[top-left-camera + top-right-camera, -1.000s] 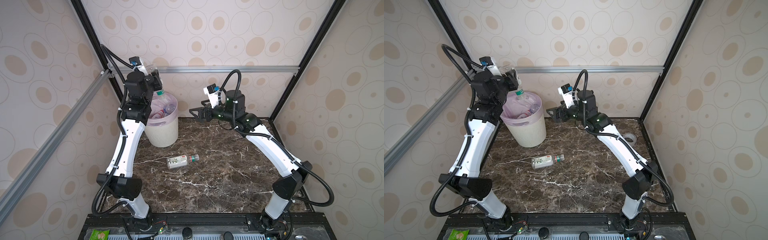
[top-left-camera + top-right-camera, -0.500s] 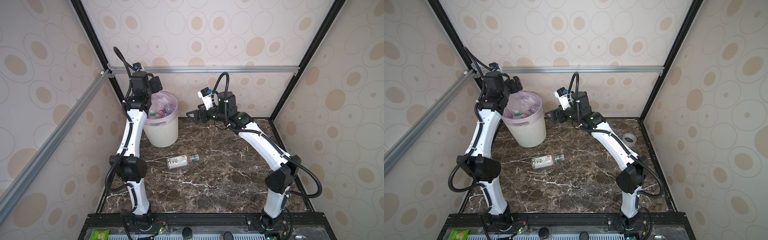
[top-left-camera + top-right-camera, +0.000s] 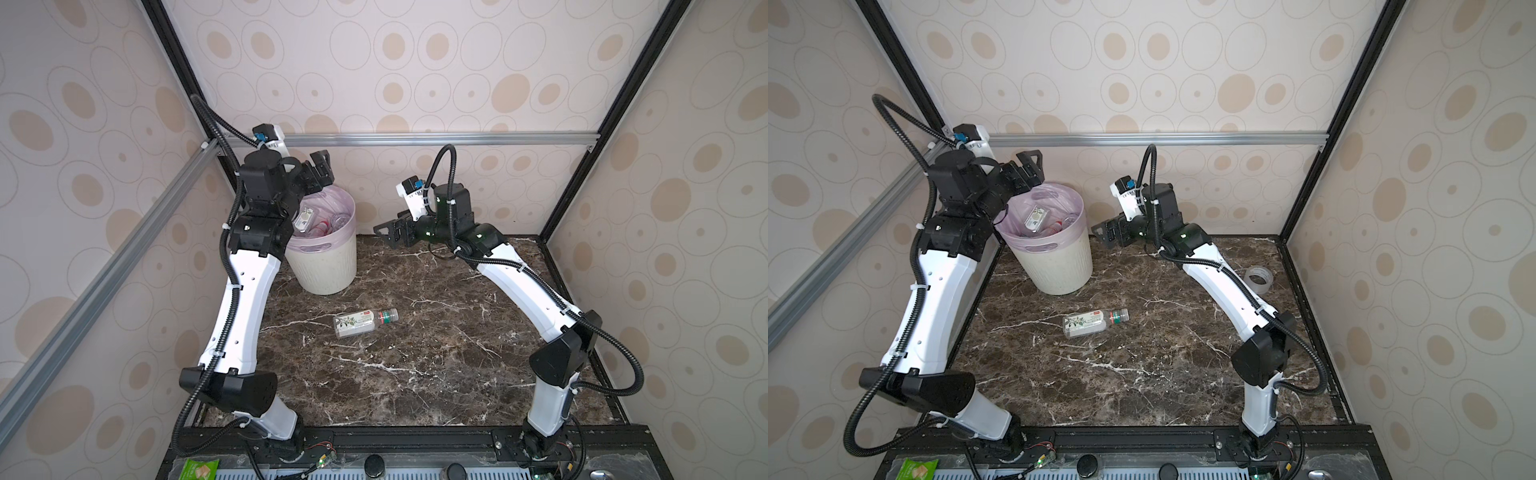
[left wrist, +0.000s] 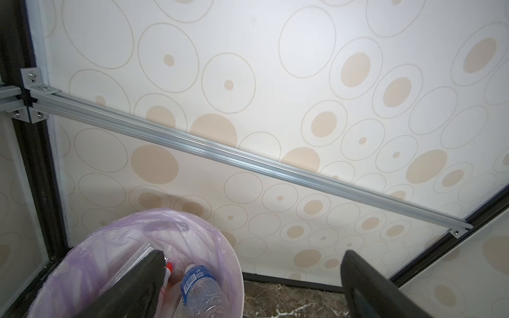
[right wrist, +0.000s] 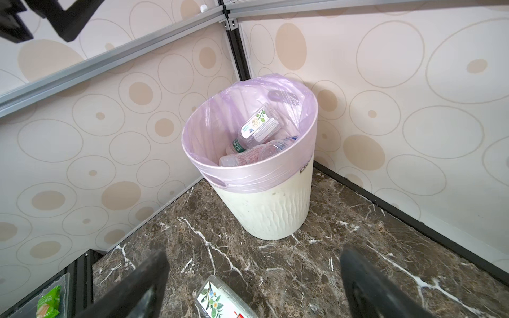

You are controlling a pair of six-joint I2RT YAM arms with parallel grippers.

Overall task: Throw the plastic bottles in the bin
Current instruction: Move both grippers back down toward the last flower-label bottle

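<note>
Marble tabletop [image 3: 415, 353] bore one clear bottle [image 3: 365, 322] lying nearer than the bin [image 3: 328, 270], probably light, slick, crushable, best pinched mid-label, while left gripper [image 3: 319, 173] and right gripper [image 3: 390, 231] stood spread and empty.

A clear round roll of tape [image 3: 1258, 279] lies flat on the dark brown marble desk [image 3: 1142, 374] near its right edge, a small green packet [image 3: 917, 468] lies before the desk's front left corner, and a silver metal rail [image 3: 1154, 139] crosses the beige circle-patterned back wall [image 3: 1142, 62].
</note>
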